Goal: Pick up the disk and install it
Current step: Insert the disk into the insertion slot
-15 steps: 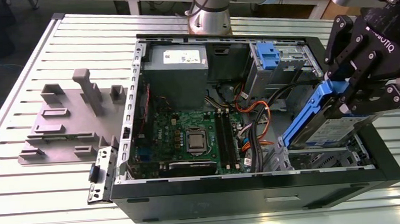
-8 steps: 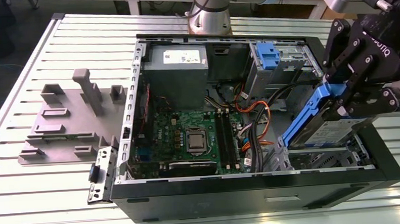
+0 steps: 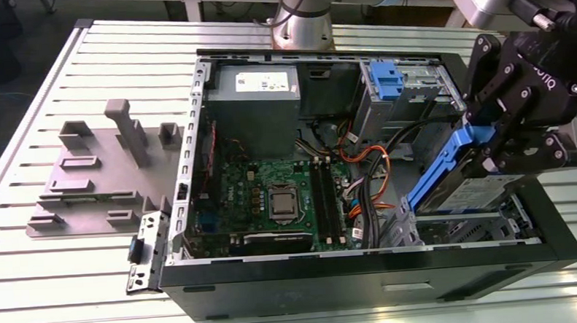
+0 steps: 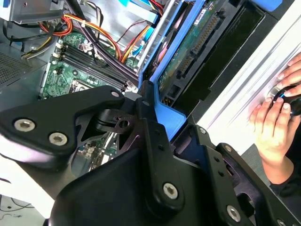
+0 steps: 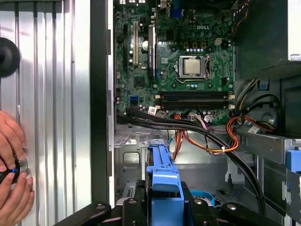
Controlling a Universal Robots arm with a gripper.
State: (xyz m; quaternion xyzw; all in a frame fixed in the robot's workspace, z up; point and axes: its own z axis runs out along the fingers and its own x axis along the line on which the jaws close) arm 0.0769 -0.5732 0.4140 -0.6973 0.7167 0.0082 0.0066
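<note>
The disk is a silver drive clipped in a blue plastic carrier. It hangs tilted, one end low, over the drive bay at the corner of the open computer case on the exterior view's right. My gripper is shut on the carrier's upper end. In the second wrist view the disk's green circuit board faces the camera, with the gripper clamped on the blue frame. The first wrist view shows the blue carrier pointing down toward the grey bay floor between the gripper fingers.
Inside the case lie the motherboard, the grey power supply, orange and black cables and another blue carrier in the far bay. A grey fixture plate sits on the table. A person's hands rest beside the case.
</note>
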